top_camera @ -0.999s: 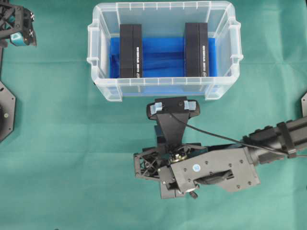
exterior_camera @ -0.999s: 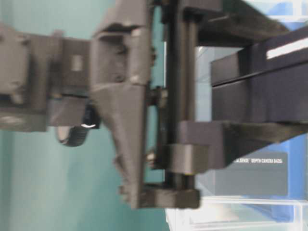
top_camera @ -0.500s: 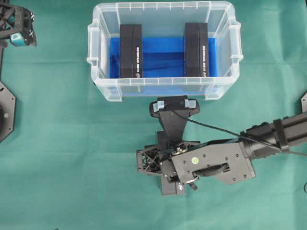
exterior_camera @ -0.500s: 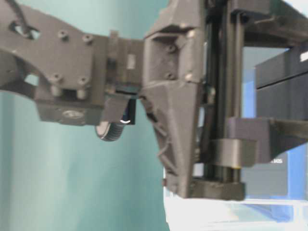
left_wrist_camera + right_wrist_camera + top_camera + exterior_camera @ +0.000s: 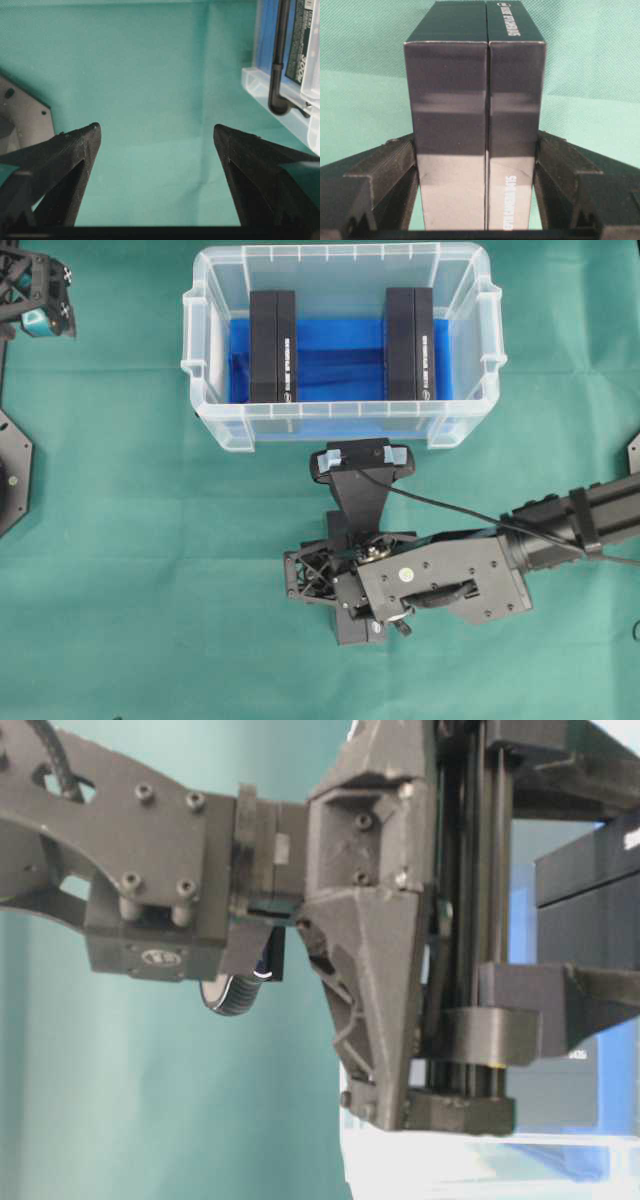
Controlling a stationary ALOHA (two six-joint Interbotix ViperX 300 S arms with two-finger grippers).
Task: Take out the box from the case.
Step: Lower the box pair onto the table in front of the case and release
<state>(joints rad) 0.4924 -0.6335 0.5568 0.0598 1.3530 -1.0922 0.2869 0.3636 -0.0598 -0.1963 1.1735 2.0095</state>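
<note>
Right wrist view gives me the clearest look: the right gripper is clamped on two black boxes standing upright and pressed side by side, one finger against each outer face. (operator)

And where is that pair relative to the case? (colleague)

Outside it. From overhead I see the right arm over the green cloth, just in front of the case, with its wrist camera close to the near wall. Behind the held boxes my wrist view shows only cloth. The arm partly hides them from overhead. (operator)

What's inside the case? (colleague)

Two more pairs of black boxes stand on the blue lining, one pair at the left and one at the right, well apart. (operator)

And your left side? (colleague)

The left gripper has its fingers spread wide with nothing between them. It sits at the far left corner overhead, well away from the case. (operator)
</note>
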